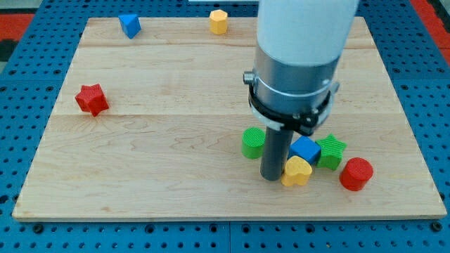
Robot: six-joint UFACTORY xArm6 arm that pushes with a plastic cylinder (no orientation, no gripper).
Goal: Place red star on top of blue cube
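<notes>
The red star (91, 99) lies on the wooden board at the view's left, far from the other blocks. The blue cube (306, 149) sits at the lower right in a cluster, between a green star (331, 151) and the rod, with a yellow heart (297, 171) just below it. My tip (271, 177) stands on the board just left of the yellow heart and below a green cylinder (253, 143). The tip is far to the right of the red star.
A red cylinder (356, 173) sits at the right end of the cluster. A blue triangular block (129, 24) and a yellow hexagonal block (219, 21) lie along the board's top edge. The arm's wide body (299, 56) hides part of the board.
</notes>
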